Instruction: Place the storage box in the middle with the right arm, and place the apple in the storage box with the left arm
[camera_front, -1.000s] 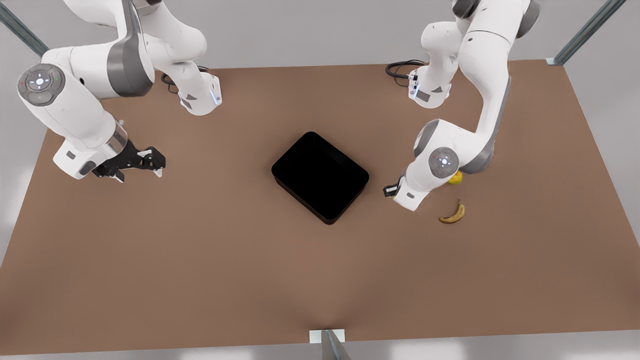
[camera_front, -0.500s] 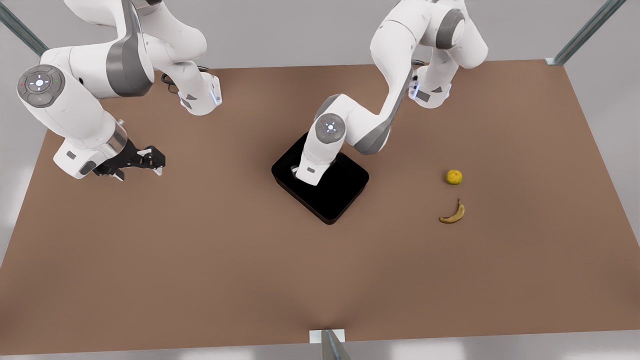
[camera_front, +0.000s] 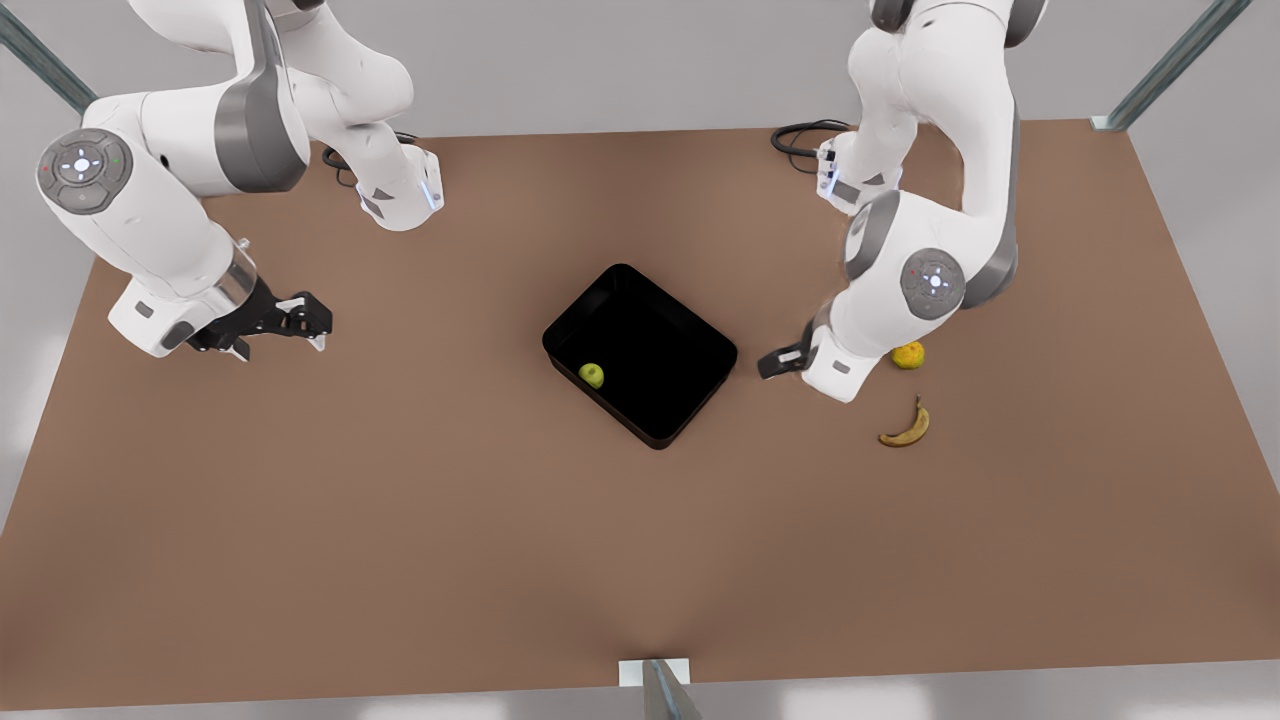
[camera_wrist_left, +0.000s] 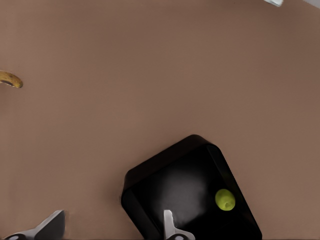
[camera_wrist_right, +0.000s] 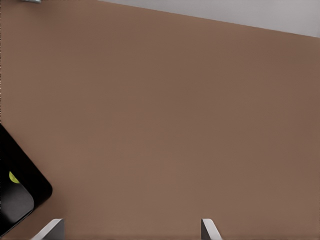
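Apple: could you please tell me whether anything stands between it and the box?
Nothing does: the apple already lies inside the box. The left pincer hangs open beside the box; the right pincer waits open, far off.

A simulated lab: bare brown table, metal frame posts.

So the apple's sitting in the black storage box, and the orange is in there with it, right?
Not quite. The apple is in the storage box, but the orange lies on the table near the banana, as the front view shows.
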